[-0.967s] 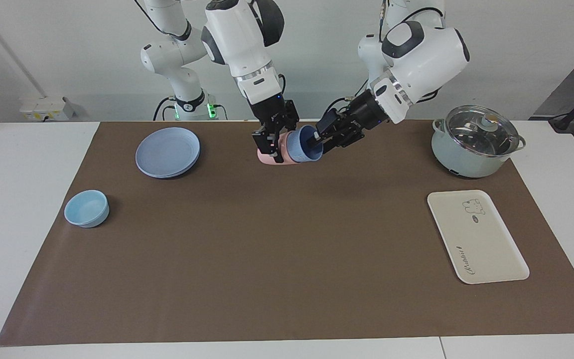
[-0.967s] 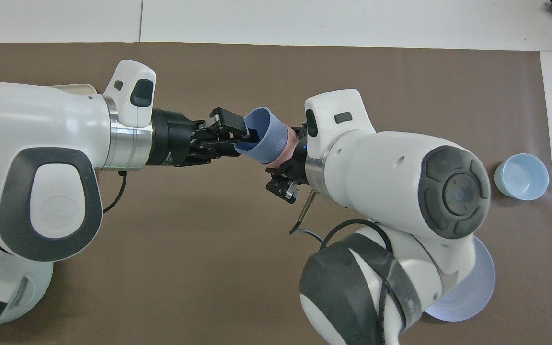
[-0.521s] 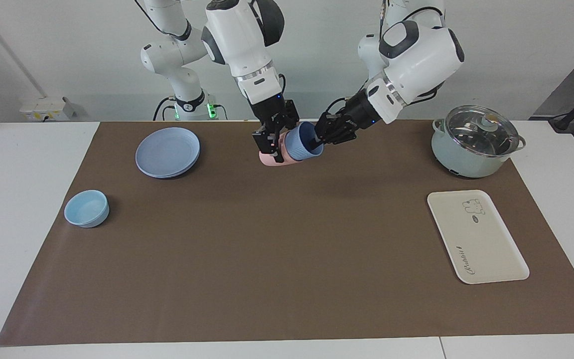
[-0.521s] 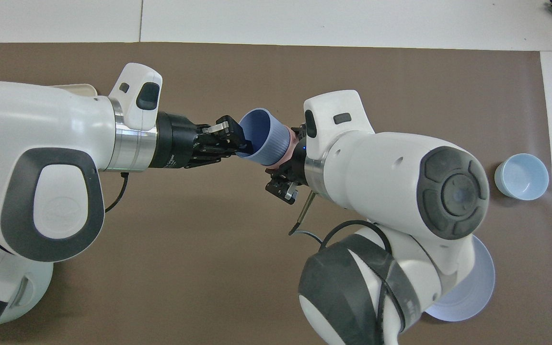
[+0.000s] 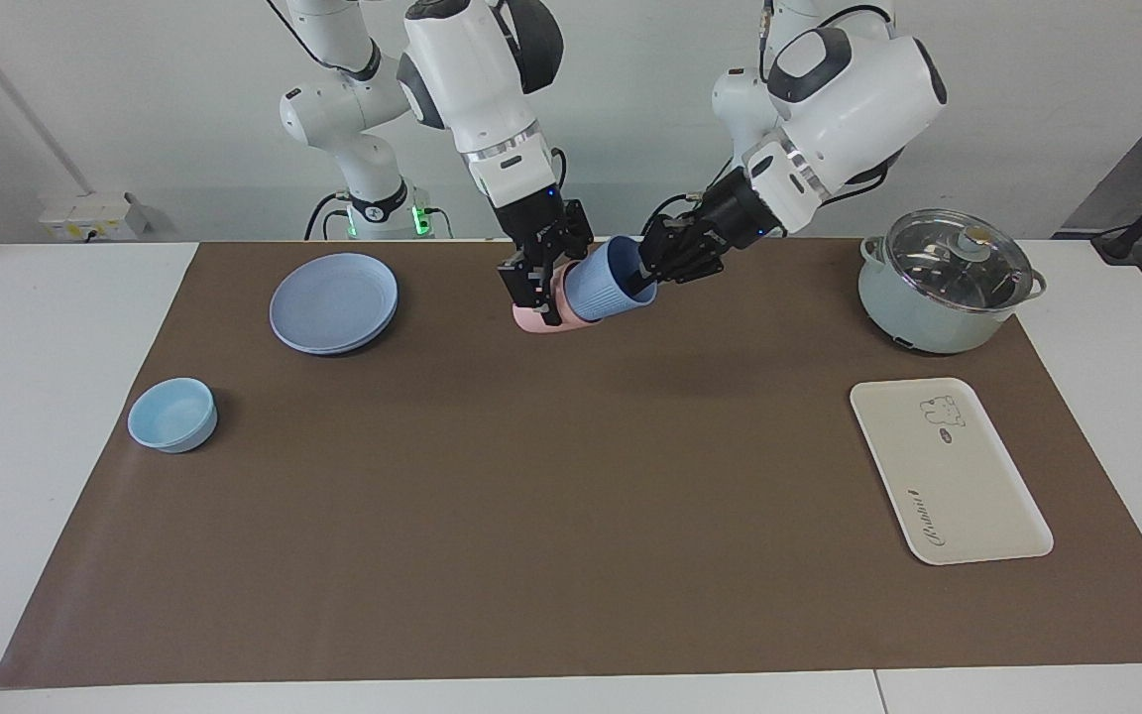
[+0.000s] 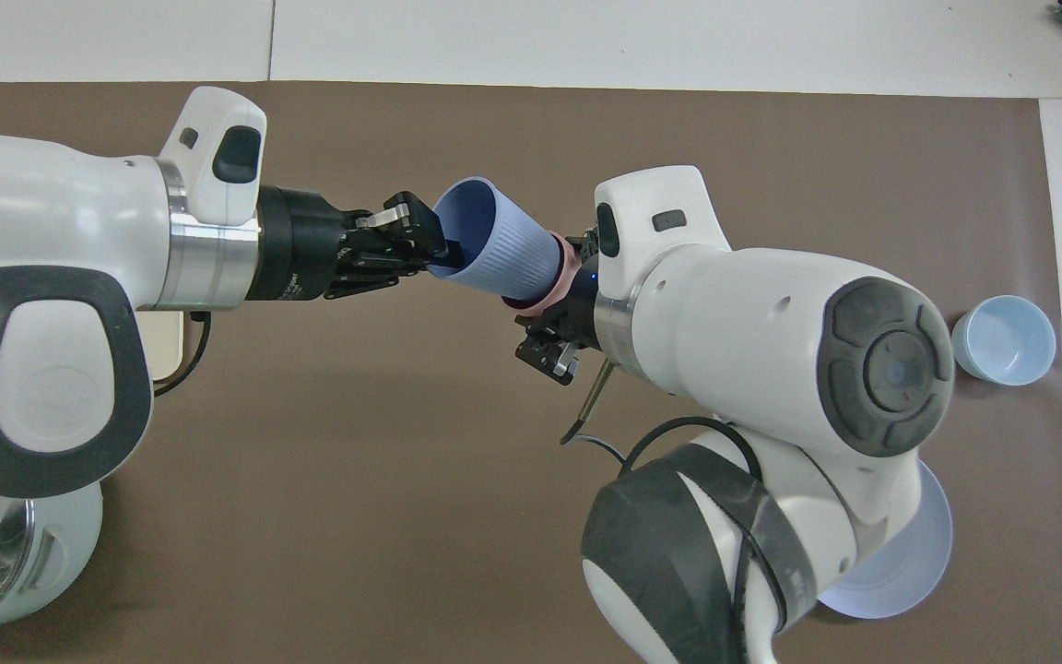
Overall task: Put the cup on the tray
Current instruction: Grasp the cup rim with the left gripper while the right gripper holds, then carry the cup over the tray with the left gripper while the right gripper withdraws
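Over the brown mat (image 5: 571,496), near the robots' edge at mid-table, hung the periwinkle cup (image 5: 603,289) on its side, long axis tilted, open mouth aimed up toward the left arm's end, narrow base still tucked into the pink cup (image 5: 536,319). Pinched at the rim by the left gripper (image 5: 652,270), fingers closed on the wall, one inside the mouth. Clamped around the pink cup by the right gripper (image 5: 543,297), fingers shut on it, holding it high above the mat. Sat well apart at the left arm's end of the table: the cream tray (image 5: 950,470), flat, with a lidded pot (image 5: 948,281) nearer to the robots than it. Lay between cup and tray only bare mat. Rested toward the right arm's end a round blue plate (image 5: 334,301), and farther from the robots a light-blue bowl (image 5: 172,414). Seen from overhead, cup (image 6: 491,252) bridging the two grippers, left gripper (image 6: 434,254) at its mouth, right gripper (image 6: 557,304) at the pink base.
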Robot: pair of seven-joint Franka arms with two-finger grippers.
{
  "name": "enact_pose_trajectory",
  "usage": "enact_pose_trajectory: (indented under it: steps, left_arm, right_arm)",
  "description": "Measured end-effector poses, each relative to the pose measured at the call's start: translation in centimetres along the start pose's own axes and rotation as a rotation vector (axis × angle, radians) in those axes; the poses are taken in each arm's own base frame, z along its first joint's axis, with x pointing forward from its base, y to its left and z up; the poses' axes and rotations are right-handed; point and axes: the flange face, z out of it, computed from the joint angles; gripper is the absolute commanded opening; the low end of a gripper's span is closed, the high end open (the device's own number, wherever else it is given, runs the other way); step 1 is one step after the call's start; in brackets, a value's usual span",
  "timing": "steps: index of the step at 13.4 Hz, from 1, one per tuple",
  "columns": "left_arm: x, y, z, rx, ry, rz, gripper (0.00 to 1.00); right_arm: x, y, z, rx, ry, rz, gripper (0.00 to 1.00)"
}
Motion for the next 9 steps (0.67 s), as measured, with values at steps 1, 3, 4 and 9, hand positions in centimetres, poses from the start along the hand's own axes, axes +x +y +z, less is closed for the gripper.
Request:
enact_pose_trajectory:
  steps: [1,3,4,9]
  left_arm:
    - [1.2,-0.7,-1.9,0.045,0.041,0.016,0.00]
    - [3.2,-3.2,-5.0,0.190,0.108,0.052,0.00]
    - [4.0,-4.5,-5.8,0.264,0.132,0.066,0.00]
    - [8.2,-14.0,-12.3,0.516,0.169,0.133,0.00]
  right_arm:
    - [0.1,-0.2,0.0,0.002,0.000,-0.003,0.00]
    - [0.0,0.1,0.0,-0.001,0.000,0.001,0.00]
    - [-0.3,0.7,-0.1,-0.009,0.004,0.012,0.00]
    - [-5.0,10.1,-1.1,-0.107,0.103,0.193,0.00]
